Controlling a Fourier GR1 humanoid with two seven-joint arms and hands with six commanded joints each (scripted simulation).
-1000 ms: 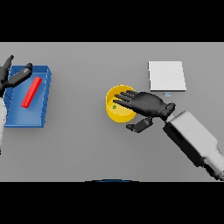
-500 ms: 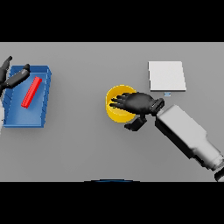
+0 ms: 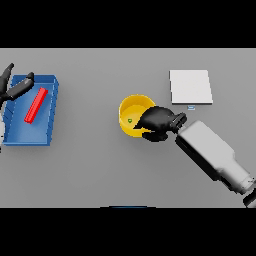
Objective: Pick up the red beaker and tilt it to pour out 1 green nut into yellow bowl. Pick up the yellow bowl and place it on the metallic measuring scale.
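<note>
The yellow bowl (image 3: 131, 110) stands on the grey table near the middle, with a small green nut (image 3: 130, 120) inside. My right hand (image 3: 158, 121) is at the bowl's near right rim, its fingers curled round the rim. The metallic measuring scale (image 3: 190, 86) lies flat at the back right, apart from the bowl. The red beaker (image 3: 36, 105) lies on its side in the blue tray (image 3: 49, 116) at the left. My left hand (image 3: 14, 88) is over the tray's far left corner with relaxed fingers, holding nothing.
The blue tray has raised walls and lies at the table's left edge. My right forearm (image 3: 212, 154) runs from the lower right toward the bowl.
My right hand has moved left to the bowl's near right rim and its fingers have curled round the rim. The left hand has barely moved.
</note>
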